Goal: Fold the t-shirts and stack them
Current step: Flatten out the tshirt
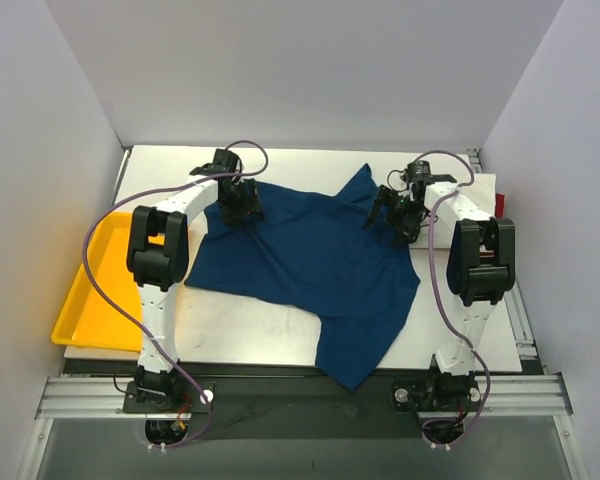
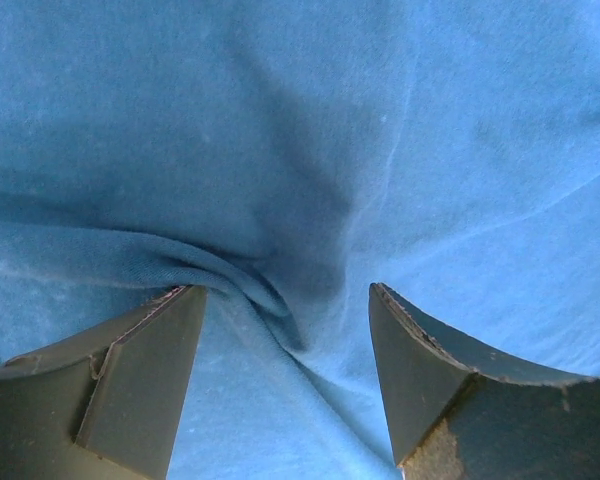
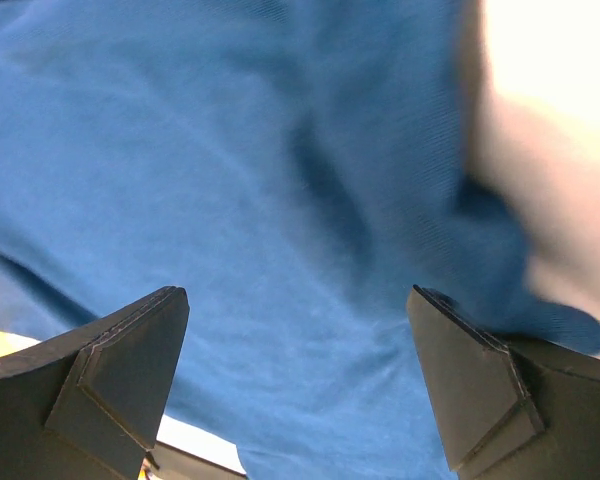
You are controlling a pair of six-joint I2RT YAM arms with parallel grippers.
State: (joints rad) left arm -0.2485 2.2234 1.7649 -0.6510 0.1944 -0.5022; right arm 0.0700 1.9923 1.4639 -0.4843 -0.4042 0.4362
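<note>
While the navy blue t-shirt (image 1: 310, 265) lies spread and rumpled across the white table (image 1: 250, 325), with its lower corner hanging over the near edge, both arms reach to its far side. The left gripper (image 1: 238, 205) sits over the shirt's far left corner, and the right gripper (image 1: 395, 215) is at the far right edge, beside a raised point of cloth. In the left wrist view the left fingers (image 2: 140, 370) stand spread apart, with a soft ridge of blue cloth bunched in the gap between them; neither finger is closed on it. In the right wrist view the right fingers (image 3: 480, 390) are spread wide with blue cloth filling the space between them, and a blurred pale patch (image 3: 550, 150) lies to the right. The yellow tray (image 1: 95, 290) sits at the table's left edge, apart from the shirt
</note>
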